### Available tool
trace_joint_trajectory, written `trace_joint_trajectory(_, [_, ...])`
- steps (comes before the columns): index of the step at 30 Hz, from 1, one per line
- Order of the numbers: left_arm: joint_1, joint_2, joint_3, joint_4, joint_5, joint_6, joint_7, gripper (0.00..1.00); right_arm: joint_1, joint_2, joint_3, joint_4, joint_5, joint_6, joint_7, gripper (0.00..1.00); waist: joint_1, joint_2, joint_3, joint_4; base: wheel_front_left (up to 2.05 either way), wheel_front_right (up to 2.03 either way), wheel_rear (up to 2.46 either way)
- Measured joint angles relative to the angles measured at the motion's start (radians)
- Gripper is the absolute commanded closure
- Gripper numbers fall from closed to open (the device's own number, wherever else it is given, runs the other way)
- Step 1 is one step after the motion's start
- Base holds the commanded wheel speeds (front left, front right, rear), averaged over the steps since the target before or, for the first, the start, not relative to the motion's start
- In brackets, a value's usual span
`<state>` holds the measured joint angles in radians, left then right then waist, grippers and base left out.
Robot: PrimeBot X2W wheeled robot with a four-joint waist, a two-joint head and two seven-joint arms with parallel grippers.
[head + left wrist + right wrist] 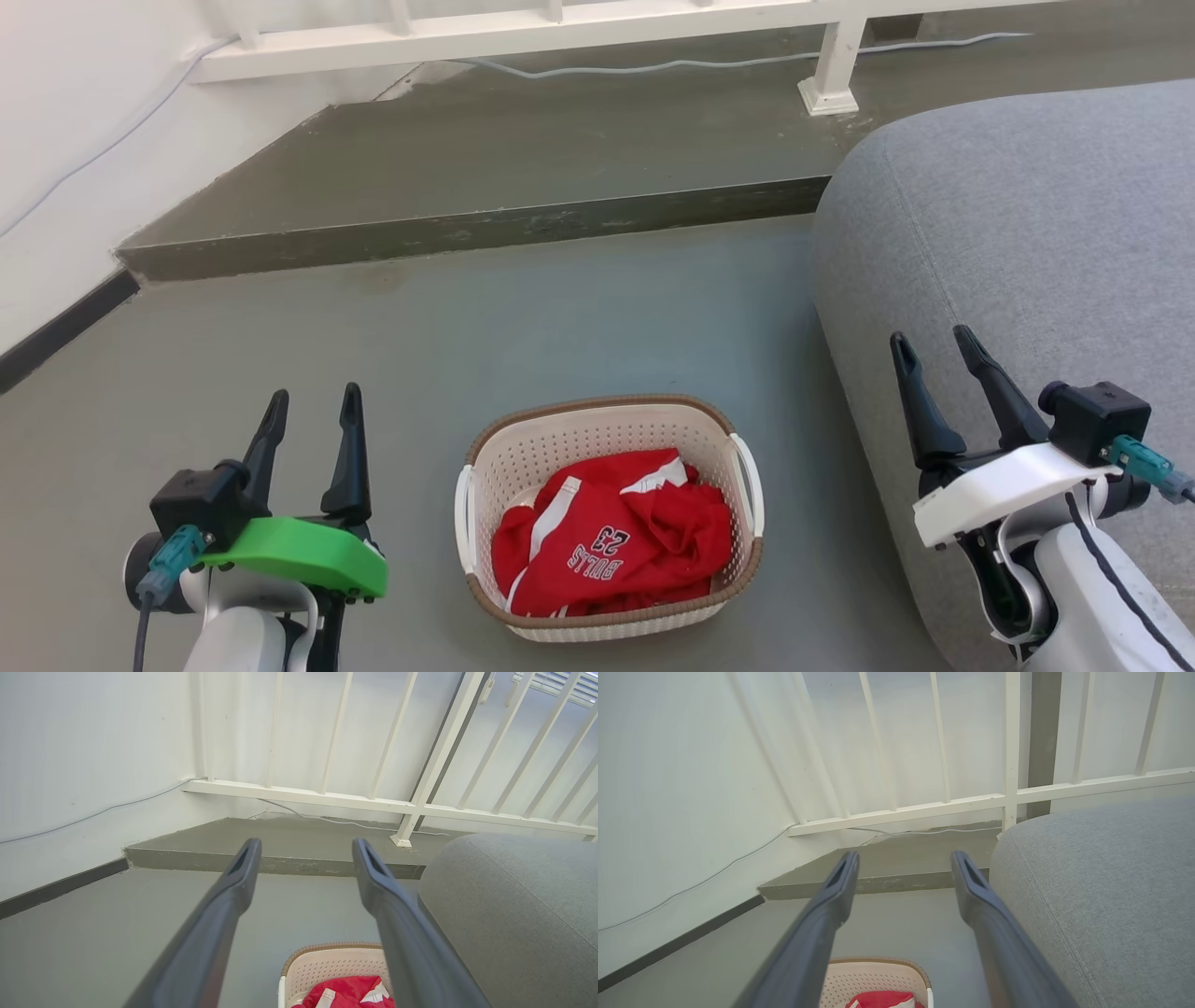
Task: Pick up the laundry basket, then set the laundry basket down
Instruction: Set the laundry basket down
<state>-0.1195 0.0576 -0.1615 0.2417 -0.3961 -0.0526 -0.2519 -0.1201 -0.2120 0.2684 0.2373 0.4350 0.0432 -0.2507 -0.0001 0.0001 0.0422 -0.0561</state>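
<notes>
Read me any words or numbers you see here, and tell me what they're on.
"BULLS": on the red jersey in the basket, upside down in the head view.
"23": same jersey, next to that word.
Nothing else readable.

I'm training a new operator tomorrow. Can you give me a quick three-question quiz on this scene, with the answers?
1. True or false: the laundry basket stands on the floor between the left gripper and the right gripper, touched by neither.
2. Multiple choice: what colour is the garment lying in the basket? A) blue B) red C) grey
3. Short answer: are the two grippers open or shut?

Key: 1 true. 2 B. 3 both open, fingers spread apart.
</notes>
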Motion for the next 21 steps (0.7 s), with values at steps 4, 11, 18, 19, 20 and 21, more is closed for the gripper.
trace_joint_trajectory(4, [0.003,-0.004,0.002,-0.005,0.005,-0.001,0.000,0.00,0.009,0.010,-0.008,-0.003,-0.007,0.002,0.000,0.00,0.0000,0.0000,0.003,0.003,0.00,0.00,0.00])
trace_joint_trajectory(11, [0.016,-0.007,0.013,-0.020,0.026,-0.009,0.000,0.00,0.015,0.022,-0.023,-0.006,-0.023,0.011,0.000,0.00,0.0000,0.0000,0.005,0.005,0.00,0.00,0.00])
trace_joint_trajectory(18, [0.020,-0.008,0.025,-0.021,0.032,-0.017,0.000,0.00,0.029,0.027,-0.036,-0.008,-0.032,0.022,0.000,0.00,0.0000,0.0000,0.006,0.005,0.00,0.00,0.00])
trace_joint_trajectory(19, [0.020,-0.008,0.026,-0.022,0.032,-0.018,0.000,0.00,0.029,0.027,-0.038,-0.008,-0.033,0.026,0.000,0.00,0.0000,0.0000,0.006,0.006,0.00,0.00,0.00])
trace_joint_trajectory(20, [0.020,-0.009,0.026,-0.022,0.033,-0.019,0.000,0.00,0.029,0.029,-0.042,-0.009,-0.034,0.027,0.000,0.00,0.0000,0.0000,0.006,0.006,0.00,0.00,0.00])
trace_joint_trajectory(21, [0.020,-0.009,0.026,-0.022,0.033,-0.019,0.000,0.00,0.030,0.030,-0.044,-0.009,-0.038,0.027,0.000,0.00,0.0000,0.0000,0.006,0.006,0.00,0.00,0.00])
